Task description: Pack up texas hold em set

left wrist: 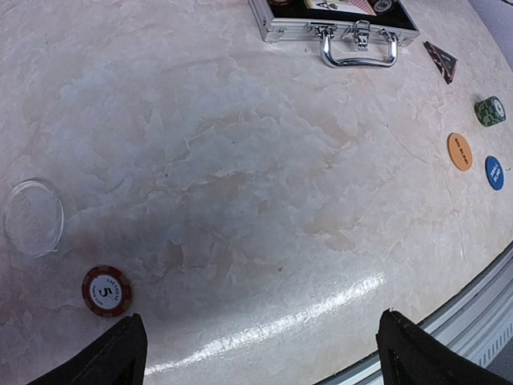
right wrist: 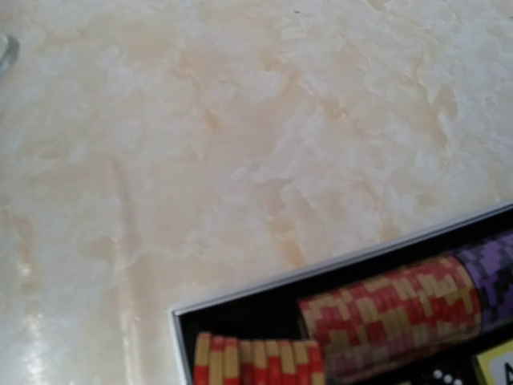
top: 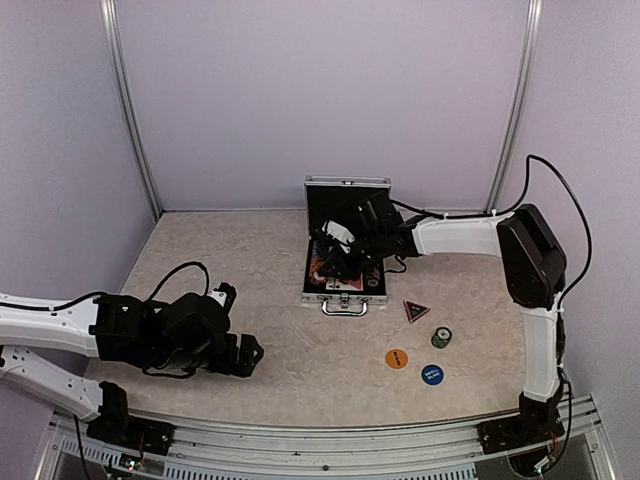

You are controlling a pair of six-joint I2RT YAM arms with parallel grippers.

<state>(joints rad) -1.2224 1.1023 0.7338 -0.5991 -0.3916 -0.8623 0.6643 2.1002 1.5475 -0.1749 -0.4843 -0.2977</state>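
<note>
Pale marbled table [top: 250,260] holds the open, part-filled silver aluminium briefcase [top: 340,299] with my right gripper [top: 340,255] over it, grip I cannot tell, left gripper [left wrist: 260,345] spread wide and empty, while dark triangular marker [top: 416,310], green chip stack [top: 441,337], orange disc [top: 397,358], blue disc [top: 432,375] and red chip [left wrist: 106,290] lie unpacked.

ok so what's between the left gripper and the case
Bare tabletop, as the left wrist view shows. A red 5 chip and a clear disc lie off to one side of the left gripper, not on the line to the case.
</note>
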